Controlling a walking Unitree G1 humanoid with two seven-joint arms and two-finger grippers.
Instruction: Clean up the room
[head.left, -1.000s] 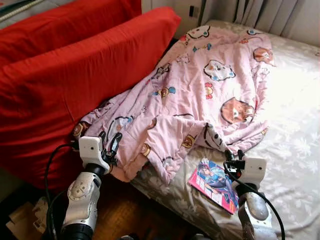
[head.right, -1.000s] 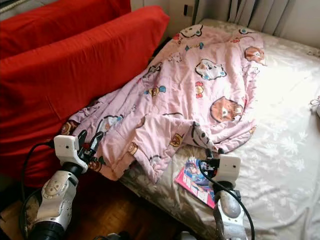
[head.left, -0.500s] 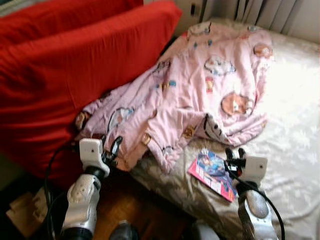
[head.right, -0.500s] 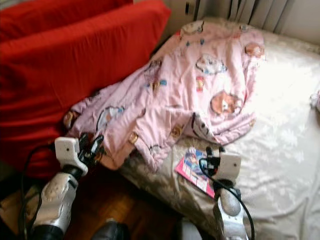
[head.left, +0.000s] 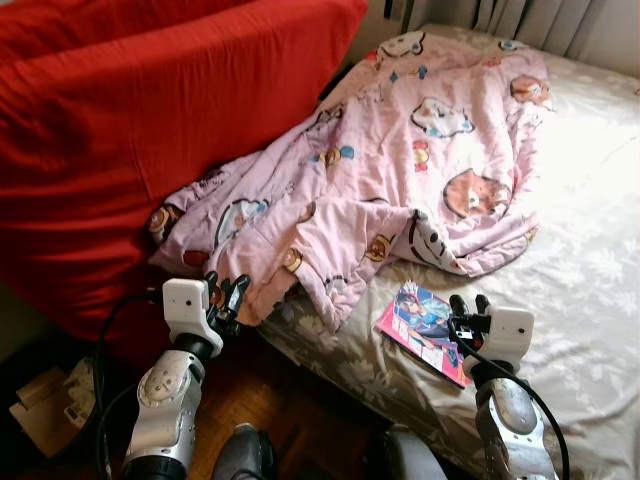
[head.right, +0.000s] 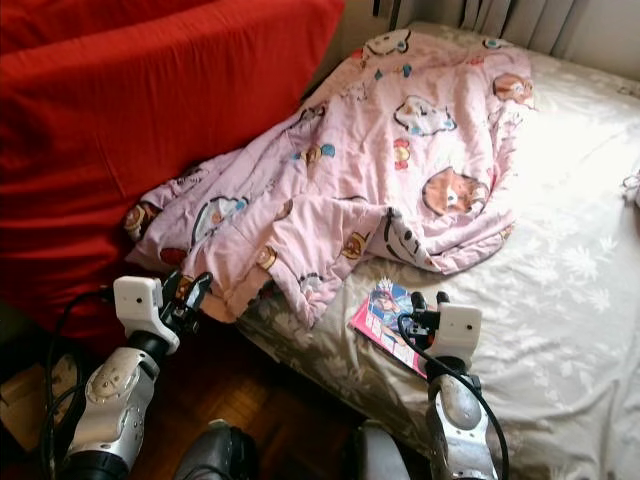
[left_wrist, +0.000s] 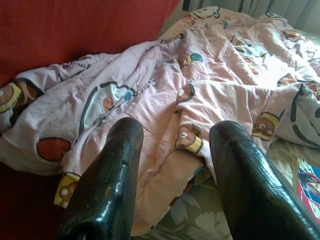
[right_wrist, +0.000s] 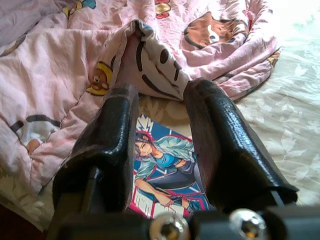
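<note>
**Both arms raised forward, fingers parted**

The left arm (head.left: 165, 400) rises from the lower edge of the head view, silver forearm angled up and slightly inward, a black cable looping off its outer side. Its left gripper (head.left: 228, 297) points forward with the two black fingers (left_wrist: 107, 182) spread apart, nothing between them (the wrist camera shows the gap plainly). The right arm (head.left: 505, 430) stands more upright, cable curling beside the wrist. The right gripper (head.left: 469, 305) also has its fingers (right_wrist: 112, 142) parted, seemingly holding nothing, though their tips are hard to make out.

One blanket (head.left: 400, 170), one comic book (head.left: 425, 330)
</note>
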